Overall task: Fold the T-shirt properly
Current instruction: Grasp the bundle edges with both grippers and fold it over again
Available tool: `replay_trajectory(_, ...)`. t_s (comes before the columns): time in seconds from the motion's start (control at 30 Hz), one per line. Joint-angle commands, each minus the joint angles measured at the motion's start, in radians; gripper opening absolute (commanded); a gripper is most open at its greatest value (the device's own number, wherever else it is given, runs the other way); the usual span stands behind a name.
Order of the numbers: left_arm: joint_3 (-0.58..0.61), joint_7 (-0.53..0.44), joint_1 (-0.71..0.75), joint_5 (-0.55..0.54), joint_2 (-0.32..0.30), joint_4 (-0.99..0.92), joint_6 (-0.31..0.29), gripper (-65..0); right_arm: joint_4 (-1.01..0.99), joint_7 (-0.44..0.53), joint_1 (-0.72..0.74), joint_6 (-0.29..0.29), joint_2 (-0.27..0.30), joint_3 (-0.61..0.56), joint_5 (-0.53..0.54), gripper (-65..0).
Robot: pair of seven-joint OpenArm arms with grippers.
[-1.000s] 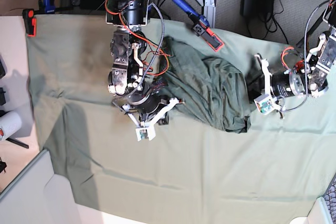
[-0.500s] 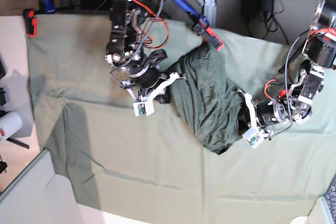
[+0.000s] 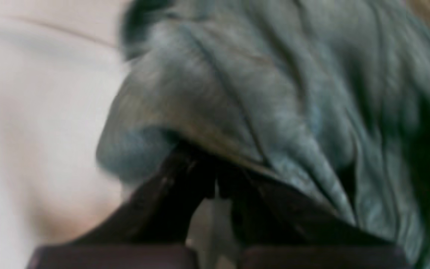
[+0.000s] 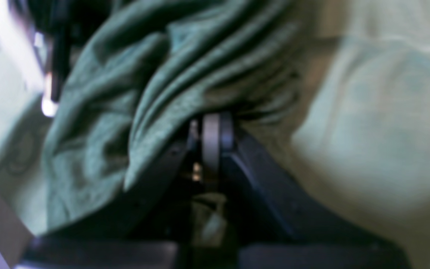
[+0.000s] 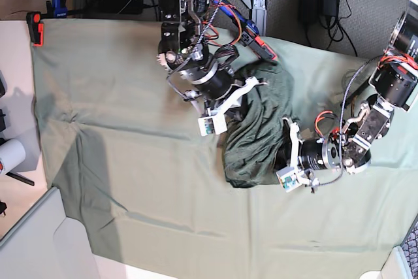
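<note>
The dark grey-green T-shirt (image 5: 258, 129) lies bunched in a narrow, wrinkled heap on the pale green tablecloth (image 5: 150, 194). My right gripper (image 5: 240, 99) reaches in from the upper left and pinches the heap's upper left side. Up close, the right gripper (image 4: 211, 125) is shut on a fold of the T-shirt (image 4: 133, 97). My left gripper (image 5: 279, 156) comes from the right at the heap's lower right edge. The blurred left wrist view has the left gripper (image 3: 217, 181) shut under a rolled edge of the T-shirt (image 3: 274, 93).
A blue and red clamp (image 5: 251, 34) grips the cloth's far edge just above the shirt, and a red clamp (image 5: 36, 27) sits at the far left corner. A white roll (image 5: 10, 155) and a grey bin (image 5: 39, 240) stand at the left. Cables hang off both arms.
Both arms have swung toward the middle with the shirt gripped. The right gripper moved right, the left gripper moved left and nearer. The shirt went from spread wide to a narrow bunch.
</note>
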Motion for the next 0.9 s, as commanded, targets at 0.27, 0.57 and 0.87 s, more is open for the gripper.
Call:
replay_trajectory(0.27, -0.006, -0.032, -0.12, -0.044, -0.036, 0.014, -0.001, -65.0, 0.022, -0.003, 0.008, 0.007, -0.008, -0.013, -0.068, -65.0)
replay_trajectory(0.57, -0.033, -0.014, -0.106, -0.157, -0.219, 0.099, -0.001, -65.0, 0.068, -0.003, 0.009, 0.005, 0.037, -0.004, -0.158, -65.0)
replay_trajectory(0.87, -0.234, 0.124, 0.173, -0.324, -0.297, 0.405, -0.001, -65.0, 0.076, 0.014, 0.023, 0.003, 0.076, 0.045, -0.167, -65.0)
